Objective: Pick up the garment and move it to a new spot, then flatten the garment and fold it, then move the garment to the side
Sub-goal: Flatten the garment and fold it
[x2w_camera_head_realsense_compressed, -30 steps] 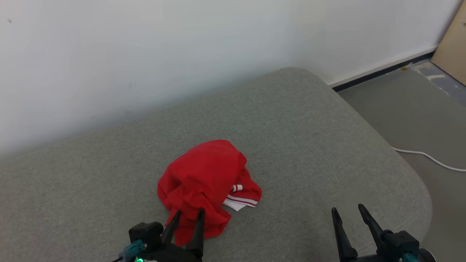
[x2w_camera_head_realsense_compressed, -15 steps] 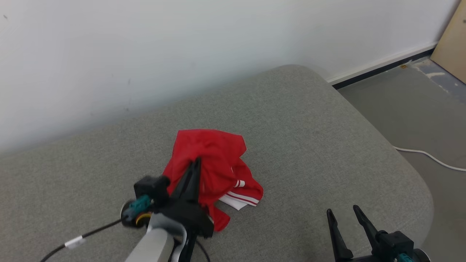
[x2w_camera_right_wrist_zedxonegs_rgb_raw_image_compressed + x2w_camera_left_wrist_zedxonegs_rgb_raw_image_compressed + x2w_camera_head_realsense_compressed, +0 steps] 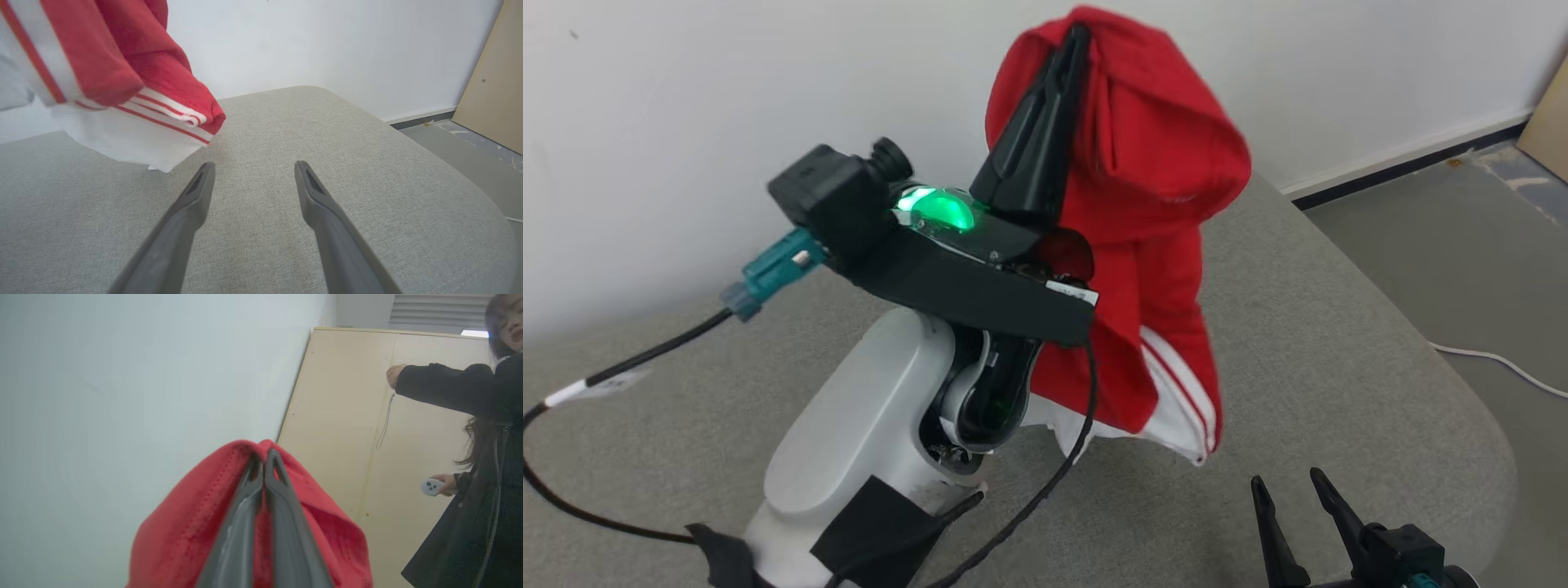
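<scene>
**Garment in the air, set-down not yet made**

The left gripper has its two fingers pressed together on a fold of the red garment, and the cloth drapes over the fingertips like a hood. The garment hangs in front of the white wall, above the middle of the grey cushion. Its white-striped hem dangles lowest. From the right wrist view the hem looks clear of the cushion's top, though I cannot be sure that no corner brushes it. The right gripper sits low at the cushion's near edge, toward the near right corner. Its fingers are spread with nothing between them, near the hanging hem and lower than it.

I judge this to be the first step: the garment is picked up but not yet put down at a new spot. Flattening, folding and moving it aside all remain.

The next move calls for carrying the cloth to a bare part of the cushion with room on all sides. It should then be lowered until the hem lands first, and released only after that, so it spreads rather than drops in a heap. The grip is on a single bunched fold, so a quick swing could pull it free. The right gripper is well placed to catch the striped hem and help draw the garment out flat.
</scene>
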`<state>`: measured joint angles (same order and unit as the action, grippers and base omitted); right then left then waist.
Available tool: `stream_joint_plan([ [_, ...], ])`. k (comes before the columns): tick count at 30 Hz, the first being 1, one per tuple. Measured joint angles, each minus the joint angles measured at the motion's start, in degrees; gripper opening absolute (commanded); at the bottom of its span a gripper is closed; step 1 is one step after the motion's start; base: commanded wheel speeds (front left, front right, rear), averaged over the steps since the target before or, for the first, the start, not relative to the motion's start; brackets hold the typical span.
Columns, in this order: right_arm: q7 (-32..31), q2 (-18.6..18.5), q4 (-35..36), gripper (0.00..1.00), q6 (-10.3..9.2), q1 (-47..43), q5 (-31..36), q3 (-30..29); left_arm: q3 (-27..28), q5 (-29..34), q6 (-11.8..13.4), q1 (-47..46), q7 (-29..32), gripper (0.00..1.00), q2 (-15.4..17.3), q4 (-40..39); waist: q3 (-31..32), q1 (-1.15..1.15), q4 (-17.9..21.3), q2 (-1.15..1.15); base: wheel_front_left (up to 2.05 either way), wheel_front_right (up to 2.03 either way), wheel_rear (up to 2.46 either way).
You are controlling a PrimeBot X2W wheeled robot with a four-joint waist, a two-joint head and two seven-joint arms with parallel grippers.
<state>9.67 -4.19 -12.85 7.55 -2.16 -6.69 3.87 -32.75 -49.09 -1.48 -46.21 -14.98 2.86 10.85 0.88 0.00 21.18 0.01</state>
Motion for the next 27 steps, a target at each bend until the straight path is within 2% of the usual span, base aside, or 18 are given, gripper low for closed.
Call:
stream_joint_plan([
  [3,0.11,0.12,-0.11,1.00,0.00,-0.18,-0.07,-0.02,1.18,-6.77,0.91,0.17,-0.07,0.00,-0.01,-6.05,-0.04,-0.01,-0.94,0.00,0.00,0.00,0.00],
  [6,0.36,0.27,-0.07,1.00,0.00,-0.26,-0.14,-0.08,3.10,-8.39,3.10,3.85,-0.07,0.00,-0.19,-6.68,-0.17,-0.01,-2.31,-0.01,0.00,0.00,0.00],
  [9,0.36,0.33,0.01,1.00,0.00,-0.45,-0.16,-0.07,5.93,-6.90,6.52,10.27,-0.07,0.00,0.54,-0.85,-0.35,-0.01,-4.06,0.00,0.00,0.00,0.00],
  [14,0.16,0.51,0.21,1.00,0.00,-0.53,-0.20,0.60,9.98,-5.59,11.24,19.32,-0.05,0.00,5.27,13.96,-0.77,-0.01,-7.07,0.00,0.00,0.00,0.00],
  [15,0.15,0.55,0.19,1.00,0.00,-0.49,-0.20,0.89,10.84,-6.11,11.85,20.18,-0.05,0.37,5.70,16.97,-0.87,0.00,-7.60,0.00,0.00,0.00,0.00],
  [16,0.07,0.62,0.23,1.00,0.00,-0.40,-0.19,1.21,12.06,-6.08,12.50,20.59,-0.05,1.00,6.12,19.65,-0.98,0.00,-8.10,0.00,0.00,0.00,0.00],
  [18,-0.11,0.63,0.53,1.00,0.00,-0.10,-0.18,1.89,17.69,-4.20,13.22,20.64,-0.07,1.00,7.72,23.90,-1.40,-0.01,-9.16,-0.01,0.00,0.00,0.00],
  [21,-0.32,0.64,0.78,1.00,0.00,0.03,-0.18,2.26,22.71,-1.82,12.01,21.37,-0.05,1.00,8.16,25.59,-1.90,0.00,-9.65,0.00,0.00,0.00,0.00],
  [24,-0.58,0.45,0.97,1.00,0.00,0.01,-0.21,2.29,27.61,1.58,10.35,22.75,-0.07,1.00,8.02,25.15,-2.05,0.00,-9.99,0.00,0.00,0.00,0.00],
  [27,-0.66,0.23,1.11,1.00,0.00,-0.12,-0.23,2.13,29.16,6.02,6.88,24.81,-0.07,1.00,6.88,23.08,-1.89,0.00,-10.20,0.00,0.00,0.00,0.00],
])
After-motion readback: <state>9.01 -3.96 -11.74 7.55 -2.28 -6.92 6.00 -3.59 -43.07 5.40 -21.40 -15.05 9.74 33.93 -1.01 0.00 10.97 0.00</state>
